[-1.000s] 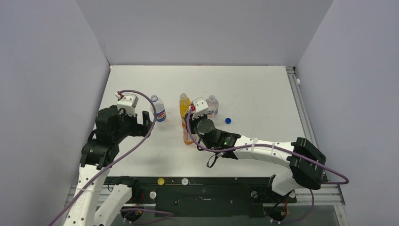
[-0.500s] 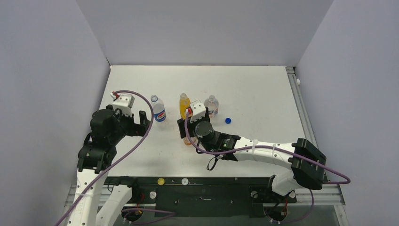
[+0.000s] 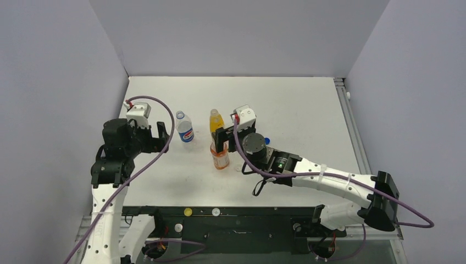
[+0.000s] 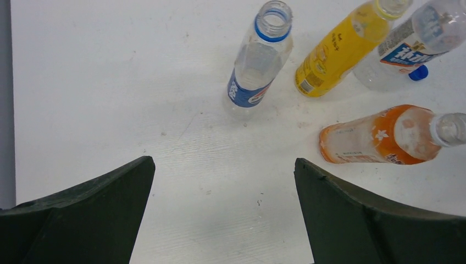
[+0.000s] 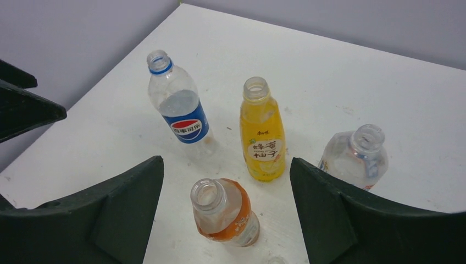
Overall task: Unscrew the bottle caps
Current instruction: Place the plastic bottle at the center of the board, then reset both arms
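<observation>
R hand (image 5: 226,162) spread, Pepsi bottle (image 5: 184,118) uncapped

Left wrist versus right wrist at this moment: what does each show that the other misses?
Only left wrist: the blue cap lying by the water bottle. Only right wrist: the water bottle's open neck. Both: that bottle plus the Pepsi bottle, yellow bottle and orange bottle, beyond each camera's own open jaws.
</observation>
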You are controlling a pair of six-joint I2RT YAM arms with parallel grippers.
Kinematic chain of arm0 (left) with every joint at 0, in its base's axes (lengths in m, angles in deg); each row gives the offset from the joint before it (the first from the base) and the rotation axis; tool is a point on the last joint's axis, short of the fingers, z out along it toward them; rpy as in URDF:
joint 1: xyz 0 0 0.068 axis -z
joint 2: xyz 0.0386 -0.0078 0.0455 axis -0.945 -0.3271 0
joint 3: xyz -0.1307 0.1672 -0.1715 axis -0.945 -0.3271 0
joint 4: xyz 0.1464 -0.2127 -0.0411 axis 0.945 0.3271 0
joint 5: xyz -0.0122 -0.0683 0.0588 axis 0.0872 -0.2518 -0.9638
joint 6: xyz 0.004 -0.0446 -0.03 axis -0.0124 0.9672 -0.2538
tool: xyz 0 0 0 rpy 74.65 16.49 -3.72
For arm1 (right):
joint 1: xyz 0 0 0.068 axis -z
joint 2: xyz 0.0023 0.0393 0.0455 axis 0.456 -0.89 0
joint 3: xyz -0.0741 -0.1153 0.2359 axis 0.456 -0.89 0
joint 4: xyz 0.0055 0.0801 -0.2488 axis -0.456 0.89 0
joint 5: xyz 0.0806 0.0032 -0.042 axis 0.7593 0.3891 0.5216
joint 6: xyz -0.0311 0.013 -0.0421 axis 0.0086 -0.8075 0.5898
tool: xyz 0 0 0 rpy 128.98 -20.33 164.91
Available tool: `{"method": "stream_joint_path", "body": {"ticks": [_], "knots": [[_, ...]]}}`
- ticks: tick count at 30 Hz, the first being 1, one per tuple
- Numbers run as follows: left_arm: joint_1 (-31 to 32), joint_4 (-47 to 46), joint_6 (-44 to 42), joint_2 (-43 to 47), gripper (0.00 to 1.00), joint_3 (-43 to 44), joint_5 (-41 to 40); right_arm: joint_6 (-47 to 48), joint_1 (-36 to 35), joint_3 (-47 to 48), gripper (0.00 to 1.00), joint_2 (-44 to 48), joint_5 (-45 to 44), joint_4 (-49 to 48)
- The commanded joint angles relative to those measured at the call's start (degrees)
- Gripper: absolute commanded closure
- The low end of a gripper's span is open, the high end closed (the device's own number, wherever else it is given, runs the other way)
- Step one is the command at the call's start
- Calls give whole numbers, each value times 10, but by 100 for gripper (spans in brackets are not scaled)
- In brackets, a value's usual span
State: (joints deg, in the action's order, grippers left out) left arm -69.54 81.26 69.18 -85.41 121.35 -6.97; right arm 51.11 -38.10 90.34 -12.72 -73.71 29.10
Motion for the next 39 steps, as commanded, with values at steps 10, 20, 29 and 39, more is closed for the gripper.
{"method": "stream_joint_path", "body": {"ticks": [10,20,29,39], "knots": [[-258,-290,-57,-151,4,-106,194,-145,358,-66,19,220,-52,133],[-217,-652,28,-202,3,-310,187,-164,631,-275,19,242,-151,14],[-177,-956,48,-287,3,-434,141,-54,651,-354,19,140,-93,-180],[-113,-1066,70,-364,3,-445,79,-24,642,-355,18,1,-93,-330]]}}
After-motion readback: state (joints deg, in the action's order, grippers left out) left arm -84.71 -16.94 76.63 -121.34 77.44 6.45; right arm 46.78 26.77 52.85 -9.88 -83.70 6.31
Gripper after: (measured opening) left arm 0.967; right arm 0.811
